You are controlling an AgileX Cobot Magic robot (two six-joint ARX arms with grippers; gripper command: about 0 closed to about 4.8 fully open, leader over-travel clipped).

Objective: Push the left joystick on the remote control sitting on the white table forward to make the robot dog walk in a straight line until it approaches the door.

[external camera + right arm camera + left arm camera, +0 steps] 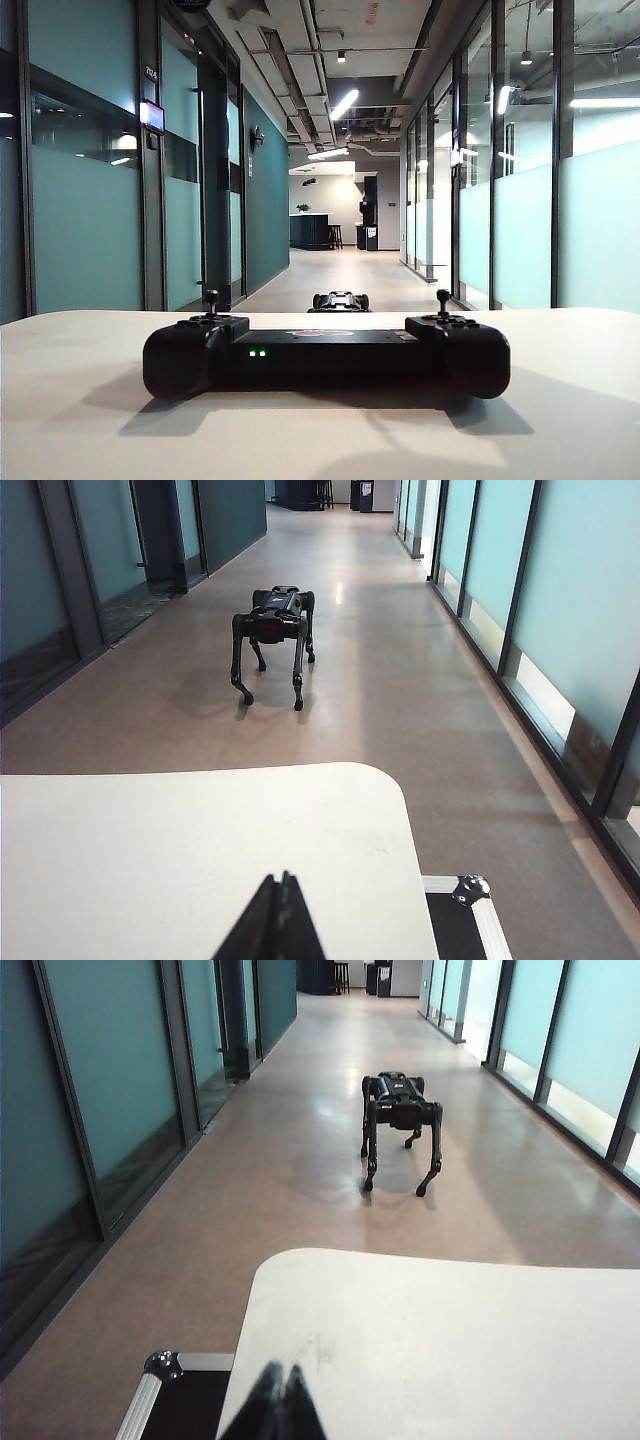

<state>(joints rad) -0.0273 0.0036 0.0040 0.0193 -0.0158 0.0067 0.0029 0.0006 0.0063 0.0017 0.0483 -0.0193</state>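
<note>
The black remote control [325,358] lies on the white table [80,400], two green lights lit on its near face. Its left joystick [211,300] and the right joystick [442,299] both stand upright, with nothing touching them. Beyond the table's far edge the robot dog [340,301] stands on the corridor floor; both wrist views show the robot dog [400,1110] [275,620] on all four legs. My left gripper [284,1370] and right gripper [279,878] hover shut and empty over the white table [450,1340] [150,850]. Neither wrist view shows the remote. Which door is meant I cannot tell.
A long corridor runs away from the table, lined by teal glass walls [90,200] with dark door frames [215,180]. A dark counter [310,231] stands at its far end. A black case with aluminium edges [165,1390] [470,910] sits below each table corner.
</note>
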